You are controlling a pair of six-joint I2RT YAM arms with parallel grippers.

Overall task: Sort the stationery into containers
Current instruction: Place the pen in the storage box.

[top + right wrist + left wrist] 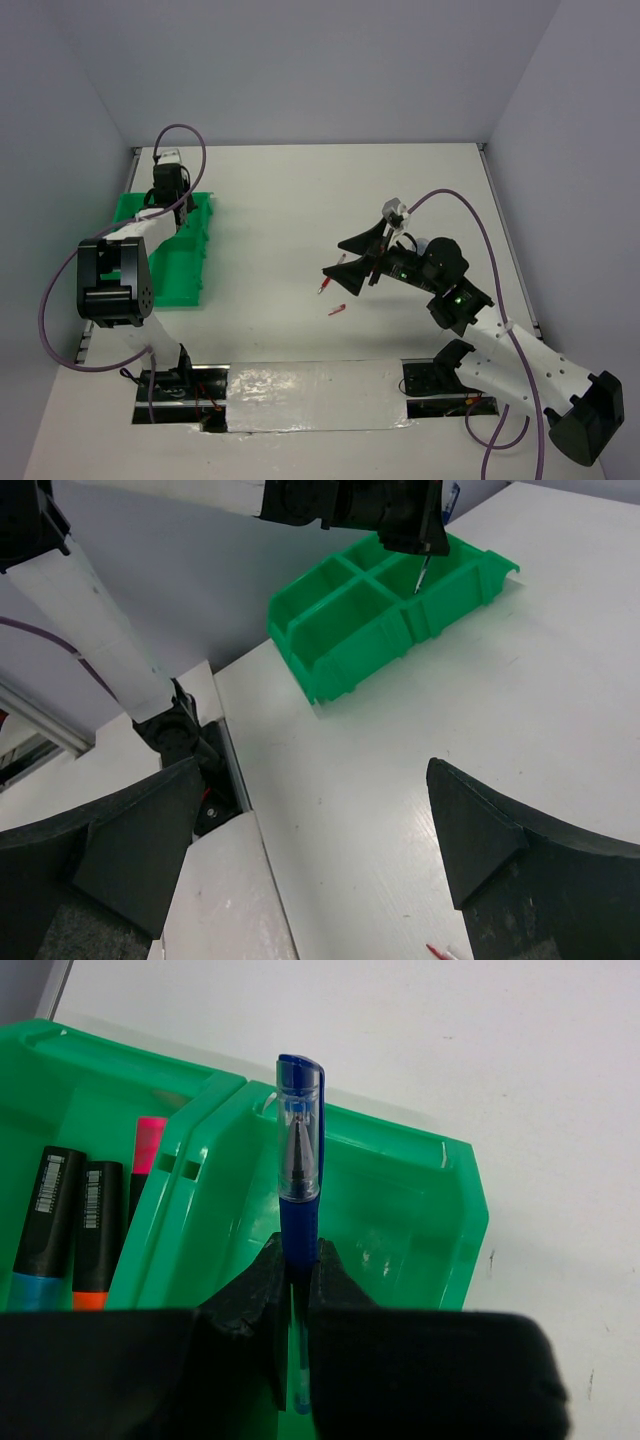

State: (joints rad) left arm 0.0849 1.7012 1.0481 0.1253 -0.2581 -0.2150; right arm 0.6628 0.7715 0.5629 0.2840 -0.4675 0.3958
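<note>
The green tray (186,277) sits at the left of the table and also shows in the right wrist view (350,640). My left gripper (298,1265) is shut on a blue pen (299,1150) and holds it over a rear compartment of the tray (400,1210). In the top view this gripper (167,198) is above the tray's far end. Black highlighters with blue (43,1210), orange (95,1222) and pink (150,1145) ends lie in the neighbouring compartment. My right gripper (336,260) is open and empty above mid-table (312,780). A thin red pen (337,309) lies just below it.
A second small red-tipped piece (322,288) lies on the table by the right gripper's fingertips. A red tip (438,949) shows at the bottom edge of the right wrist view. A shiny strip (300,395) runs along the near edge between the arm bases.
</note>
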